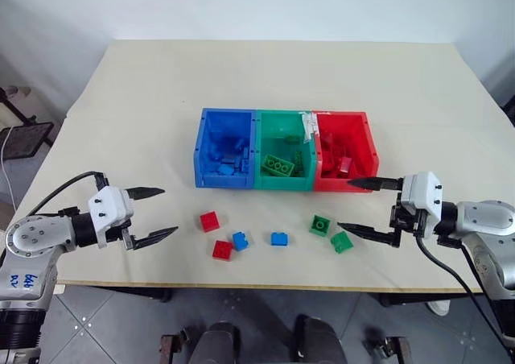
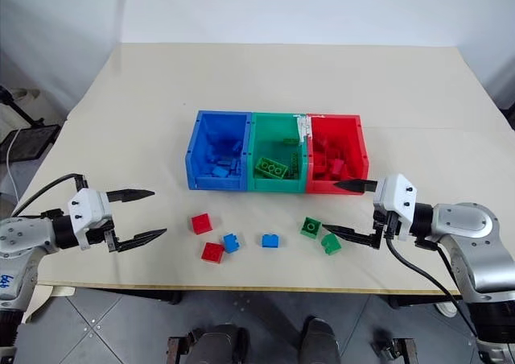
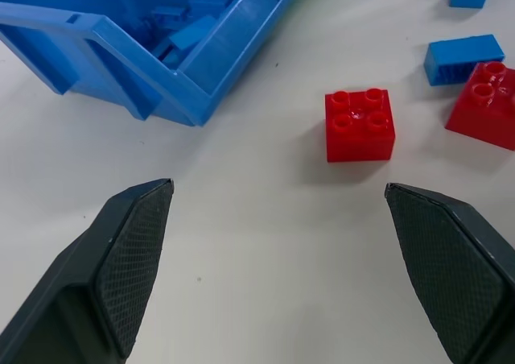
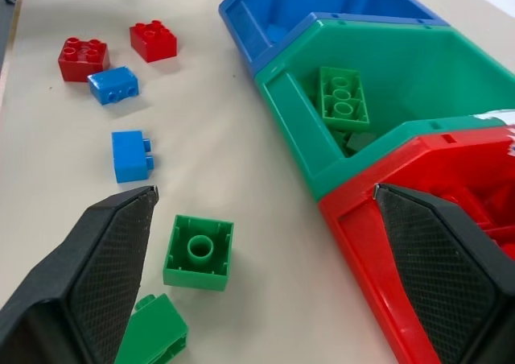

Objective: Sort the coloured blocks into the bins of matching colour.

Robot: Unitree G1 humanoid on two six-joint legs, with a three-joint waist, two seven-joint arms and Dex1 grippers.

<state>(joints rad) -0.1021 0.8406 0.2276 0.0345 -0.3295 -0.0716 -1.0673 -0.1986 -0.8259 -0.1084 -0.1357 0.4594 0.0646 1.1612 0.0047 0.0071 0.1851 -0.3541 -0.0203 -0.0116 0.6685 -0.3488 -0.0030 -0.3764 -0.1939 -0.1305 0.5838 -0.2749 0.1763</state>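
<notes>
- Six loose blocks lie on the table point(image 1: 121, 82) in front of the bins: red block point(image 1: 209, 221), second red block point(image 1: 222, 250), blue block point(image 1: 240, 241), second blue block point(image 1: 279, 238), green block point(image 1: 319, 225), second green block point(image 1: 342, 241). The reds sit toward the robot's left, the blues in the middle, the greens toward its right.
- All are small studded bricks, the blues oblong, the rest roughly square. The second green block lies tilted on an edge, as best the right wrist view shows.
- Behind them, three joined bins in a row: blue bin point(image 1: 201, 138), green bin point(image 1: 261, 175), red bin point(image 1: 372, 142). Each already holds bricks of its own colour; a long green brick lies flat in the green bin.
- Left gripper point(image 1: 157, 213): fingers spread wide, nothing between them, hovering over the table left of the reds. Its wrist view looks straight at the nearer red block.
- Right gripper point(image 1: 364, 205): also wide open and empty, near the red bin's front corner, just beside the green pair.
- Step in hand, by my reading: sorting partly done, both arms poised between picks.
- Next move likely calls for lowering one gripper over its nearest block, fingers straddling it, then closing. The reds must cross to the far bin.
</notes>
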